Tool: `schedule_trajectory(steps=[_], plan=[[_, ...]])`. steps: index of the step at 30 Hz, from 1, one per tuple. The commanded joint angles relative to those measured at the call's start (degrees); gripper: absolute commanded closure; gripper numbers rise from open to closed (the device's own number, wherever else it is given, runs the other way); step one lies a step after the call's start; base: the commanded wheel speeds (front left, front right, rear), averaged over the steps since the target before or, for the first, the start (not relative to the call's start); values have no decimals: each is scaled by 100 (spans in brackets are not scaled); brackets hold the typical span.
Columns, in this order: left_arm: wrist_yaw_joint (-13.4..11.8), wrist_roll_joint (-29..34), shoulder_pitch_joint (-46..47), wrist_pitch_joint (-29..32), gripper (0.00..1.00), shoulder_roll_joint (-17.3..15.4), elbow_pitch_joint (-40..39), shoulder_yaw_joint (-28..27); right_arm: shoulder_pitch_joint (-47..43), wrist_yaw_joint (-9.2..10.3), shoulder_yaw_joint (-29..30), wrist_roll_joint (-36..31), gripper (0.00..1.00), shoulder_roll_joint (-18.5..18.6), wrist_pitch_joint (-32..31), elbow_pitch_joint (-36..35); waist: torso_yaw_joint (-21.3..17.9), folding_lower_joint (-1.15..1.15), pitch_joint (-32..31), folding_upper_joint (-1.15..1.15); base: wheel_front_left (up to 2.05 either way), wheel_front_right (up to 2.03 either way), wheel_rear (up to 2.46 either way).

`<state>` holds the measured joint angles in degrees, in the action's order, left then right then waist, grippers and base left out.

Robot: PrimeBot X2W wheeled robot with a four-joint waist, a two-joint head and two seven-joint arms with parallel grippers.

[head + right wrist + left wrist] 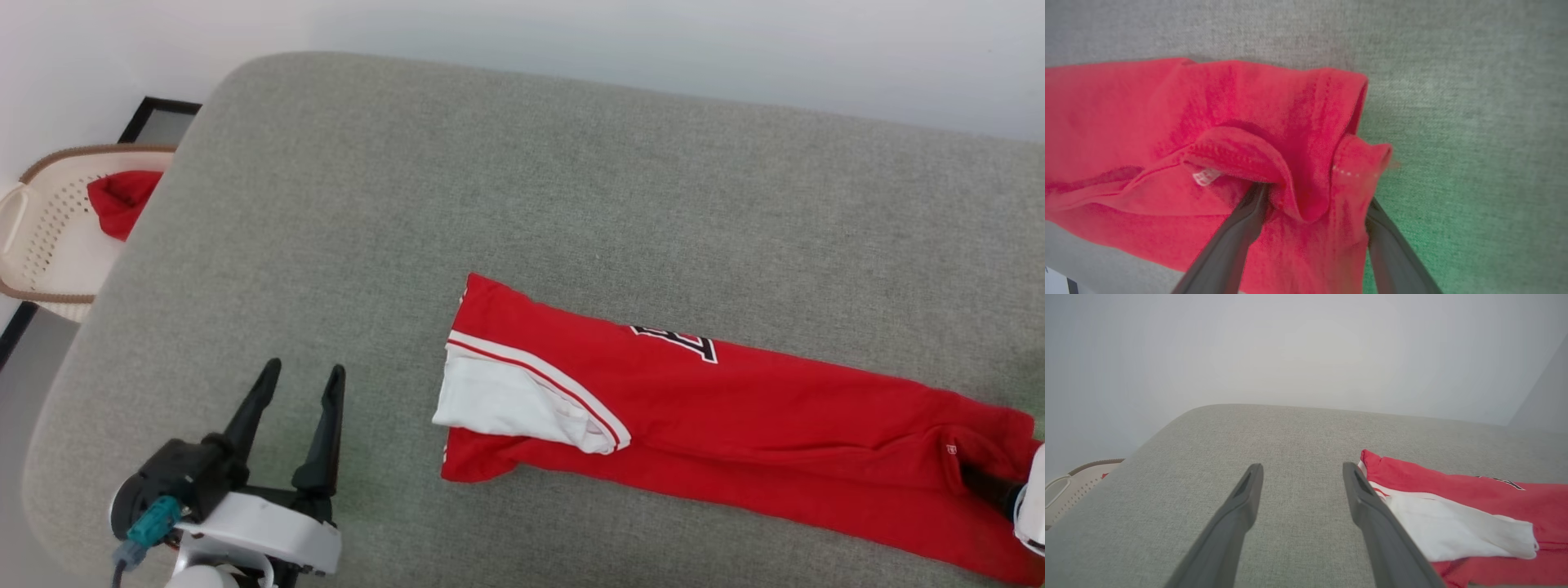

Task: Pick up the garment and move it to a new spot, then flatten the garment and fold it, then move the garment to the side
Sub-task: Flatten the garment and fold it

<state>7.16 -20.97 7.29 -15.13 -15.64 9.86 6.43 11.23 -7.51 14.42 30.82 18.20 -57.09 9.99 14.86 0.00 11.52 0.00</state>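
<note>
The garment lies folded into a long red strip across the grey padded surface, one white sleeve on top at its left end and part of a black numeral showing. My left gripper stands open over bare surface, left of the sleeve end; in the left wrist view the garment lies just beside the right finger of the left gripper. My right gripper is at the garment's right end. In the right wrist view the right gripper has its fingers spread wide, a bunched fold of the garment's hem between them.
A pale laundry basket holding a red cloth stands off the surface's left corner, also seen as the basket in the left wrist view. A light wall runs behind the surface's far edge.
</note>
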Motion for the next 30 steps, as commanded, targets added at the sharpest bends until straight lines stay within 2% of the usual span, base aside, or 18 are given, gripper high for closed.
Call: schedule_trajectory(steps=[1, 2, 3, 4, 12, 19, 30], plan=[[29, 51, 64, 2, 0, 32, 11, -38, -44, 3, -101, -63, 41, -210, -102, 149, 24, 0, 57, 0, 0, 0, 0], [31, 42, 79, 2, 0, 64, 33, -32, -44, 0, -147, -79, 58, -262, -108, 150, 28, 0, 79, 0, 0, 0, 0], [33, 42, 92, 2, 0, 67, 29, 1, -32, 0, -154, -105, 83, -319, -94, 154, 28, 0, 100, 0, 0, 0, 0], [35, 37, 103, 2, 0, 65, 21, 29, -20, 0, -168, -99, 100, -360, -95, 167, 30, 0, 118, 0, 0, 0, 0], [38, -107, 111, 2, 0, 8, 50, 74, 81, 1, -115, -77, 100, -339, 142, 70, -66, 0, 189, 0, 0, 0, 0], [39, -304, 85, 2, 0, -28, 1, -66, 335, 7, 245, -90, 100, -50, 633, 42, -359, 0, 284, 0, 0, 0, 0], [39, -382, 224, 2, 0, -248, -225, -199, 503, 6, 1353, -416, 100, 547, 1188, 266, -876, 0, 618, 0, 0, 0, 0]])
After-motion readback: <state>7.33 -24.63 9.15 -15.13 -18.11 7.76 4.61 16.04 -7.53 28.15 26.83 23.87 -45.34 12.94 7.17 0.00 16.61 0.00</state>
